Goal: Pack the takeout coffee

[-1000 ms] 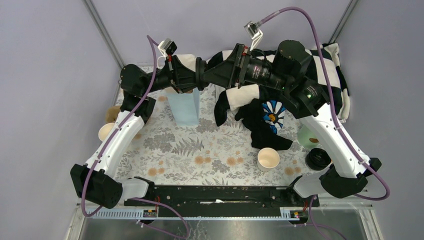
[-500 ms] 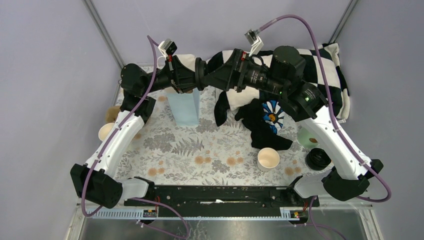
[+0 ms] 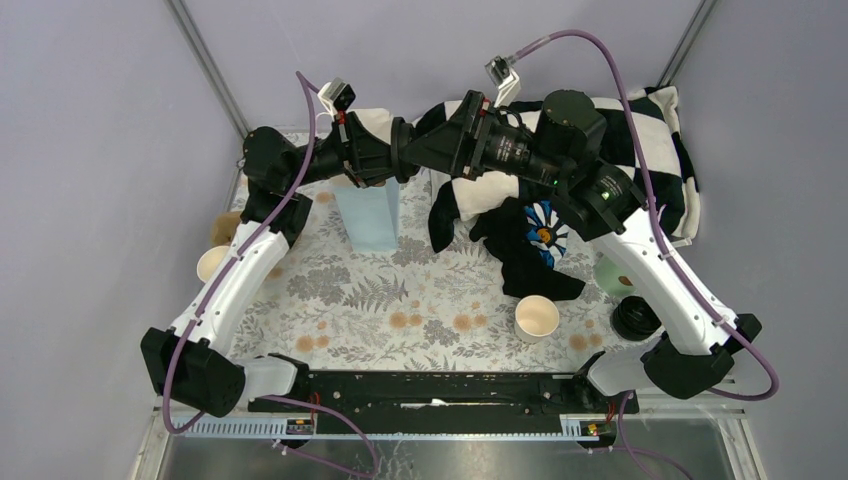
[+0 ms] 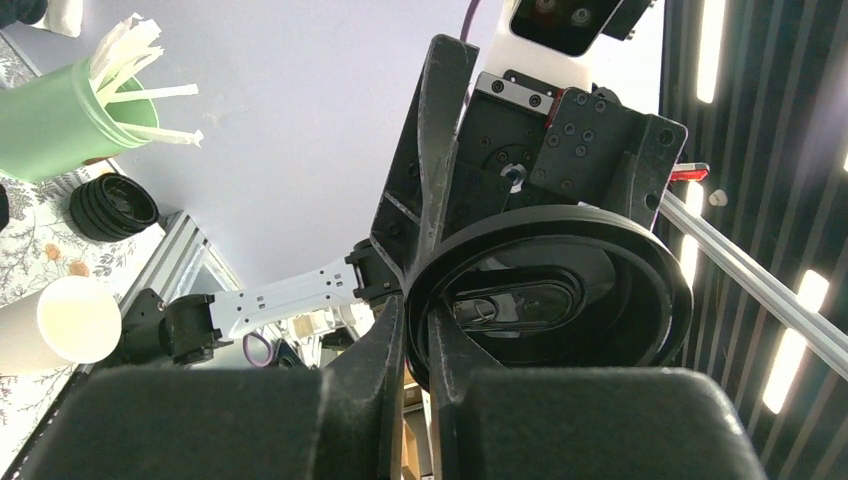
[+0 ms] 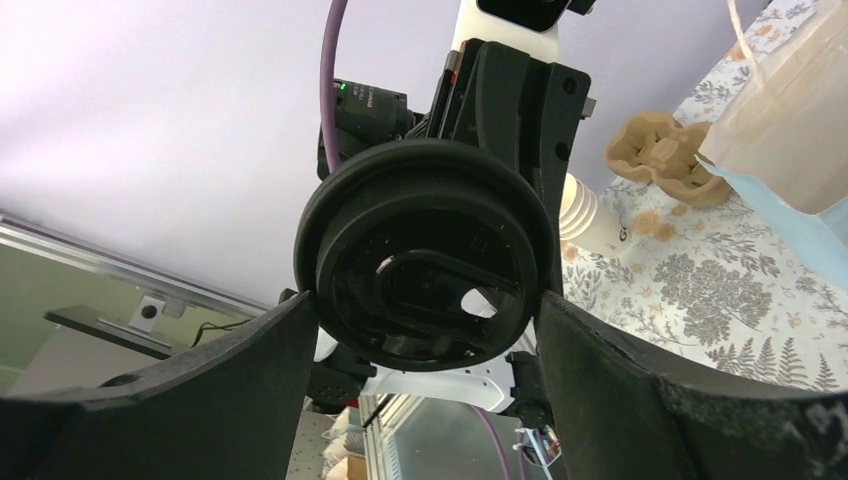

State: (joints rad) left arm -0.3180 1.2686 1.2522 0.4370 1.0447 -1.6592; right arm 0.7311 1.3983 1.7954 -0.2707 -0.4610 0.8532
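One cream paper cup (image 3: 537,318), lidless, upright on floral cloth (image 3: 400,290), front right; one black lid (image 4: 550,300) aloft over far side, rim pinched tight by left gripper (image 4: 415,300); right gripper (image 5: 425,305) fingers spread wide astride lid, contact unclear

From above, the black lid (image 4: 560,300) shows edge-on between the grippers; the left wrist view crops the cream cup (image 4: 62,320).
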